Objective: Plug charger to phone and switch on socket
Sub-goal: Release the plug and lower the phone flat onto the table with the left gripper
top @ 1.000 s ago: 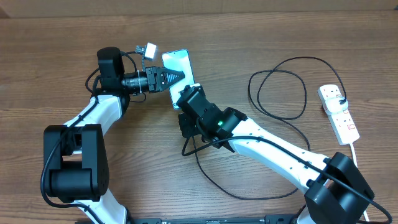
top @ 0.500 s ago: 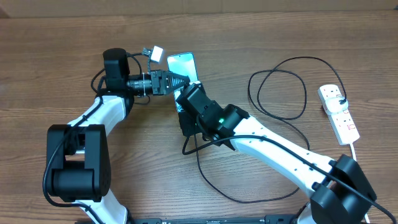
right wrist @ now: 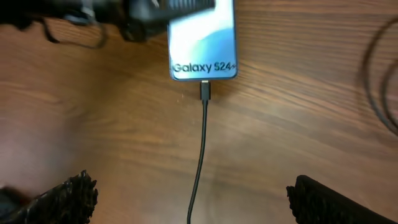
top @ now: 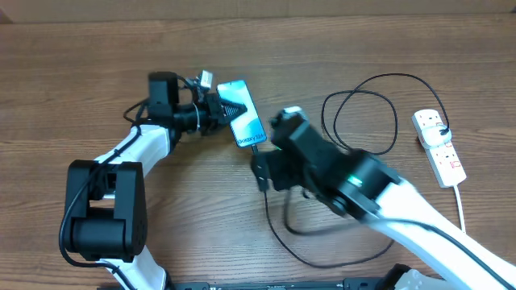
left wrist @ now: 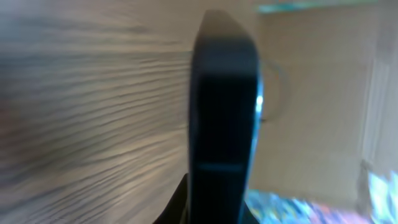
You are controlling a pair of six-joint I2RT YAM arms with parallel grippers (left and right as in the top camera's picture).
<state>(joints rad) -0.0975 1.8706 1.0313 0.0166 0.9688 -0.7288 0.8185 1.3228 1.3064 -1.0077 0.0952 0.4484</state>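
Wood-grain table (top: pixel 64 48): phone (top: pixel 246 121) near centre, its left edge pinched by the closed left gripper (top: pixel 226 109). Charger (right wrist: pixel 202 143) plug sits in the phone's short edge. Right gripper (right wrist: pixel 189 185) jaws spread wide, cable between them untouched. Cable loops lie before the socket (top: pixel 439 147), far right edge.

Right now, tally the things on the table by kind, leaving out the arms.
Phone: 1
Charger cable: 1
Power strip: 1
Total: 3
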